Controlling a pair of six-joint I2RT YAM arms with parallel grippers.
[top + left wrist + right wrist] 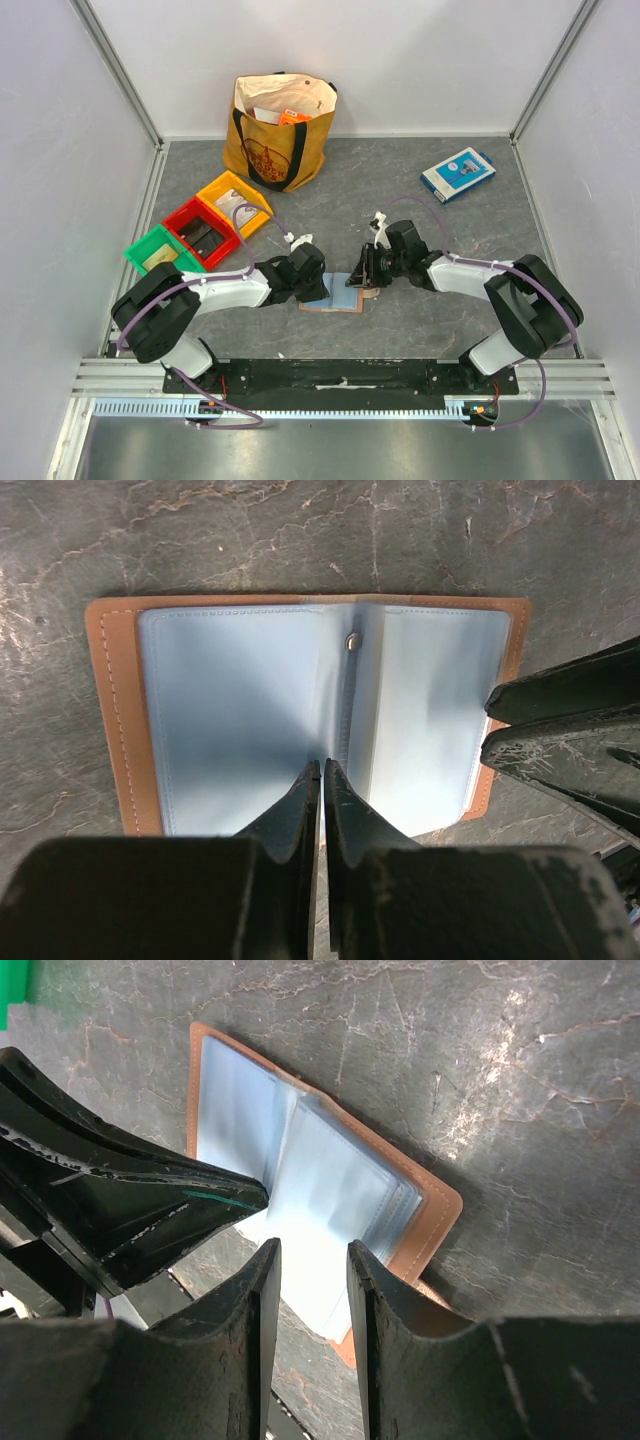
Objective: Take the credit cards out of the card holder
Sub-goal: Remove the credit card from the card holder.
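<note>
The tan leather card holder (250,700) is laid open on the grey table (300,530), its pale blue sleeves turned upward.

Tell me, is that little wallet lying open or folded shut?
Open. The wallet lies spread flat on the table, pale blue lining facing up, its snap stud showing beside the middle fold.

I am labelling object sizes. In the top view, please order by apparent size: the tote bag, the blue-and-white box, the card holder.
1. Tote bag, clearly largest.
2-3. Blue-and-white box and card holder look alike; the holder is partly hidden, so unranked.
</note>
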